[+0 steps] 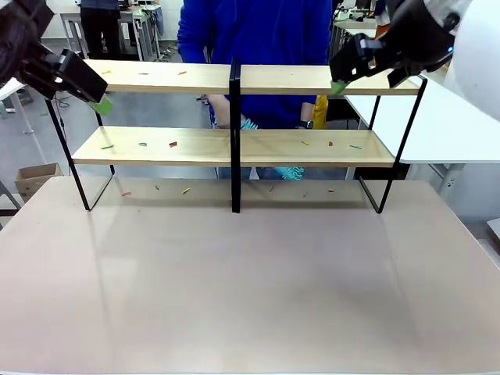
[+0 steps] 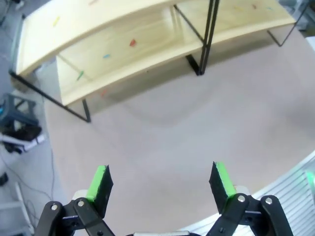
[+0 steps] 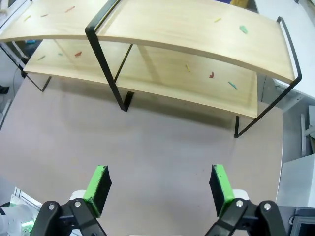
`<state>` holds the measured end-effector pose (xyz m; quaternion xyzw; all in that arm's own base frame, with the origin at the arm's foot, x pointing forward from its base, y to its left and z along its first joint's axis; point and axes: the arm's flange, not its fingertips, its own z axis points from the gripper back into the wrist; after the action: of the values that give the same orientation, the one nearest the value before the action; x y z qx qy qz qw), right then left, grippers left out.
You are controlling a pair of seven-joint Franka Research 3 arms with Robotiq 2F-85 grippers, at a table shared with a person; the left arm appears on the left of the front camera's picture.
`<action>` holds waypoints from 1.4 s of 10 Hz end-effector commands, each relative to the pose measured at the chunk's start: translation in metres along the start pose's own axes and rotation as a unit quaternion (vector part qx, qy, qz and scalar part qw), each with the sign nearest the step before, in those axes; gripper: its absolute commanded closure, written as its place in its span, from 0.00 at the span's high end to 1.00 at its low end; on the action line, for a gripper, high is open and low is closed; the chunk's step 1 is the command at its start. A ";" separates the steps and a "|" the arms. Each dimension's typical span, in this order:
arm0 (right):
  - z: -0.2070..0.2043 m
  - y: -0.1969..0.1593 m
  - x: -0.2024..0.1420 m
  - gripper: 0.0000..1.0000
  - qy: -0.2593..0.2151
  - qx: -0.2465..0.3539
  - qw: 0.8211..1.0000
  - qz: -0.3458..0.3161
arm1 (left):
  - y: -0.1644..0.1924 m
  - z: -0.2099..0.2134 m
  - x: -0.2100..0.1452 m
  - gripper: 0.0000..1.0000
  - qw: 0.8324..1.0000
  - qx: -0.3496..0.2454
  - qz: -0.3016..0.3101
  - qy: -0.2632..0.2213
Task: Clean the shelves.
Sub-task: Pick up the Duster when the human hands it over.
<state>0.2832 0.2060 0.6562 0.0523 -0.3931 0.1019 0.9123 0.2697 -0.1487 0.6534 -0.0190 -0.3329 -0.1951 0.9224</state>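
Observation:
The shelves (image 1: 195,78) stand at the far side of the table, a two-tier rack of light wooden boards in a thin black frame with a central upright. Small coloured scraps (image 1: 173,144) lie scattered on both tiers and on the table under them. My left gripper (image 1: 94,98) hovers open beside the rack's upper left end. Off the upper right end, my right gripper (image 1: 344,78) is open too. In the left wrist view the left gripper (image 2: 160,184) is empty, high above the table, with the shelves (image 2: 123,49) ahead. The right gripper (image 3: 158,186) is likewise empty, facing the shelves (image 3: 172,29).
A person in a blue top (image 1: 258,31) stands behind the rack, with a turquoise fluffy thing (image 1: 291,173) showing below the lower board. A white table (image 1: 437,125) adjoins at the right. A cardboard box (image 1: 35,178) sits on the floor at the left. The beige tabletop (image 1: 250,281) spreads in front.

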 end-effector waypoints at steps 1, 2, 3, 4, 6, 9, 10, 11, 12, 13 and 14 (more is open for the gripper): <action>0.001 -0.015 -0.001 1.00 0.009 0.012 1.000 0.006 | -0.001 0.007 0.007 1.00 0.998 -0.023 0.058 -0.002; 0.000 -0.015 -0.002 1.00 0.010 0.014 1.000 0.005 | -0.002 0.006 0.008 1.00 0.998 -0.027 0.063 -0.010; 0.001 -0.016 -0.003 1.00 0.009 0.015 1.000 0.009 | -0.002 0.004 0.008 1.00 0.998 -0.020 0.063 -0.011; 0.001 -0.015 -0.003 1.00 0.010 0.014 1.000 0.013 | -0.002 0.007 0.008 1.00 0.996 -0.007 0.077 -0.047; -0.001 -0.015 -0.003 1.00 0.014 0.010 1.000 0.015 | -0.001 0.012 0.005 1.00 0.990 -0.004 0.069 -0.119; -0.005 -0.015 -0.003 1.00 0.015 -0.002 1.000 0.011 | -0.003 0.017 0.002 1.00 0.988 -0.011 0.048 -0.146; -0.005 -0.015 -0.003 1.00 0.015 -0.003 1.000 0.010 | -0.004 0.014 0.002 1.00 0.989 -0.012 0.043 -0.140; -0.006 -0.015 -0.003 1.00 0.016 -0.003 1.000 0.011 | -0.005 0.012 0.002 1.00 0.990 -0.017 0.038 -0.136; -0.006 -0.016 -0.003 1.00 0.017 -0.002 1.000 0.010 | -0.005 0.011 0.003 1.00 0.990 -0.018 0.037 -0.136; -0.006 -0.016 -0.003 1.00 0.016 -0.001 1.000 0.010 | -0.005 0.011 0.002 1.00 0.990 -0.019 0.037 -0.136; -0.007 -0.016 -0.003 1.00 0.017 0.000 1.000 0.011 | -0.005 0.011 0.003 1.00 0.990 -0.022 0.036 -0.135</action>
<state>0.2871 0.1949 0.6507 0.0501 -0.3792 0.1075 0.9177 0.2614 -0.1564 0.6625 -0.0750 -0.4456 -0.1545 0.8786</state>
